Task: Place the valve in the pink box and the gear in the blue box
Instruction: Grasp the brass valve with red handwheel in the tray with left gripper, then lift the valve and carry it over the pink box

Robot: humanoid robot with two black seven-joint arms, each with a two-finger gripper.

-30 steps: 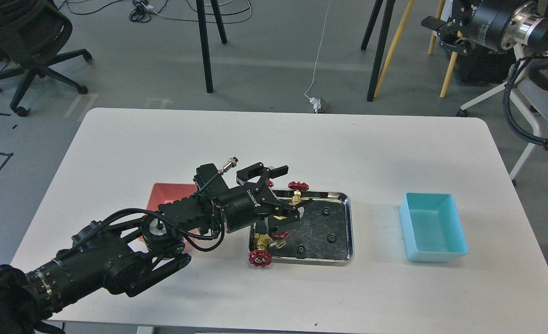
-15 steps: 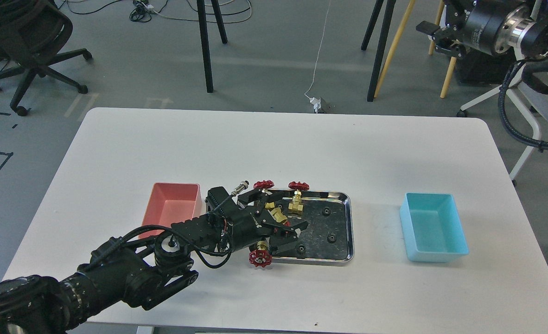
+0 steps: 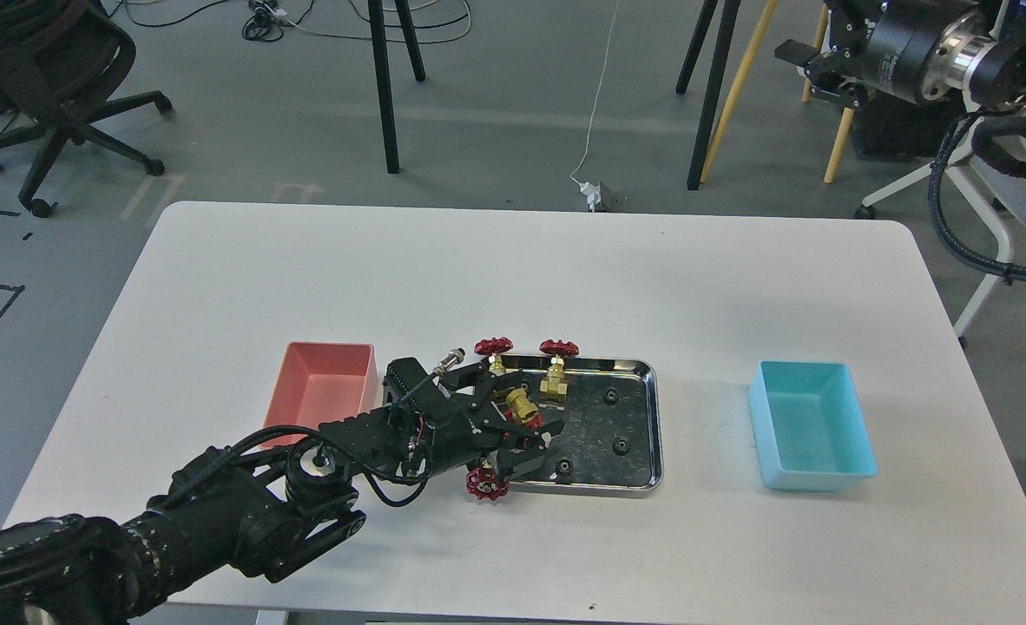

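Observation:
Several brass valves with red handwheels lie at the left end of the steel tray (image 3: 654, 417): one at the back left (image 3: 494, 349), one beside it (image 3: 555, 378), one at the front left corner (image 3: 485, 484). My left gripper (image 3: 509, 417) is low over that end, its fingers spread on either side of another valve (image 3: 522, 403). Three black gears (image 3: 610, 397) (image 3: 620, 446) (image 3: 563, 470) lie on the tray's right half. The pink box (image 3: 326, 391) is left of the tray, empty. The blue box (image 3: 812, 425) is at the right, empty. My right gripper (image 3: 804, 65) hangs high at the top right, off the table.
My left arm lies across the table's front left, partly over the pink box's near corner. Chair, stand legs and cables are on the floor beyond the table's far edge.
My left gripper has come down and back toward me into the tray's left end, and its fingers have narrowed around a valve. The right arm shifted slightly left.

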